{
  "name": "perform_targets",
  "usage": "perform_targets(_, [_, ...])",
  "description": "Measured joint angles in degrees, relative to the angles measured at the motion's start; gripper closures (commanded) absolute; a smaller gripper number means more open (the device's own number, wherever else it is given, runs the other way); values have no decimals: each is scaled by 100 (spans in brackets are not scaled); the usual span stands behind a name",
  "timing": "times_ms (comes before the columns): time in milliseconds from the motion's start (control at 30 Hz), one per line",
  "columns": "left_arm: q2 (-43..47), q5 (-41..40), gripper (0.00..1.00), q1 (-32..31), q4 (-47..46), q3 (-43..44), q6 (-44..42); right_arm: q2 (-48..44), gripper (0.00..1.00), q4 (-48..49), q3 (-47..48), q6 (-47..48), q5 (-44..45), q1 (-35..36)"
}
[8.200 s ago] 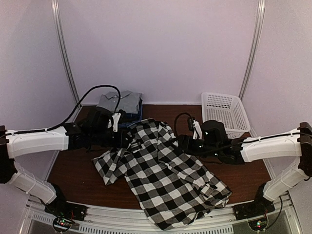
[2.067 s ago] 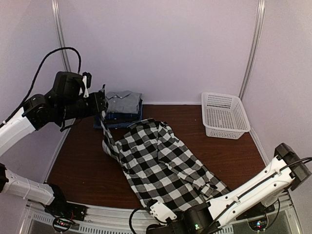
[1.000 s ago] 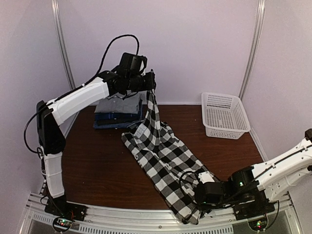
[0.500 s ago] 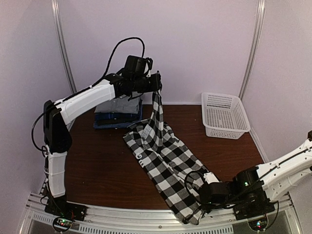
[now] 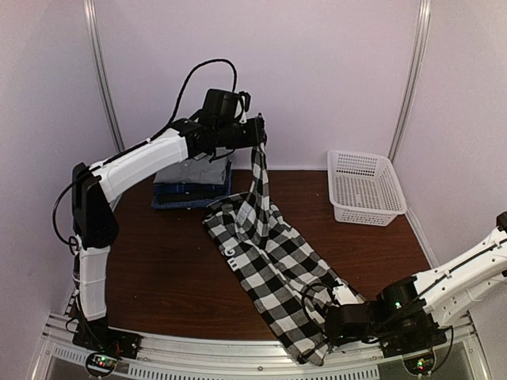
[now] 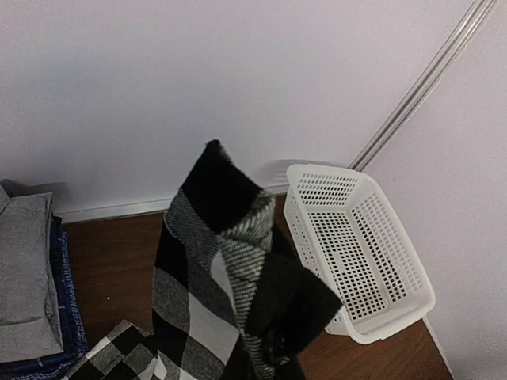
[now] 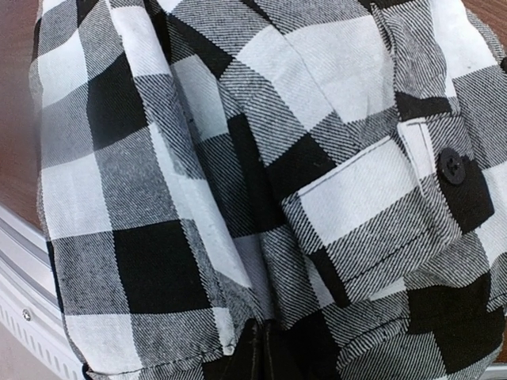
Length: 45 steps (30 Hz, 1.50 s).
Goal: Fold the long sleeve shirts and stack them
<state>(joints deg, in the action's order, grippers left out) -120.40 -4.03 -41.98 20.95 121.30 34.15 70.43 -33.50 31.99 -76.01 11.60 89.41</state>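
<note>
While the large black-and-white checked cloth shirt (image 5: pixel 265 253) hangs stretched between the two arms, the step in hand looks like pulling it out lengthwise ahead of the first fold. The left tool (image 5: pixel 258 142), high up toward twelve o'clock above the brown wooden surface (image 5: pixel 150 261), is pinched tight on one end of the shirt, and a narrow band of check drops from it to the surface. The right tool (image 5: pixel 331 326), low at five o'clock by the near edge, is clamped down just as tight on the opposite end. Its wrist view shows a buttoned flap and bunched folds right at the fingers.

Between the two, the shirt runs as a twisted diagonal strip from twelve toward five o'clock. Its middle lies on the surface and its near end reaches over the metal rail (image 5: pixel 238 355) at the edge. A stack of folded shirts (image 5: pixel 192 180), plain grey on top of dark blue, sits at ten o'clock behind the left arm. A white plastic lattice basket (image 5: pixel 364 186) stands at two o'clock, apart from the cloth.

Judging by the roped-up cloth, the next move calls for letting go of the high end. The body must open flat on the surface, clear of the stack and not dragged off the near edge.
</note>
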Motion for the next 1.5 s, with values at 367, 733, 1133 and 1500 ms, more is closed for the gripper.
perform_targets(367, [-31,409,100,-13,-166,-485,2,7,55,-544,529,59,289,9])
perform_targets(733, [225,452,100,-184,-308,-1534,26,-514,46,-573,953,706,765,-664])
perform_targets(1133, [1996,-570,91,-1453,-750,-4594,1115,-306,44,745,1215,2076,487,-2048])
perform_targets(1500, [2922,-1137,47,-2500,-881,-6529,2247,466,42,1480,1290,2479,28,-2164])
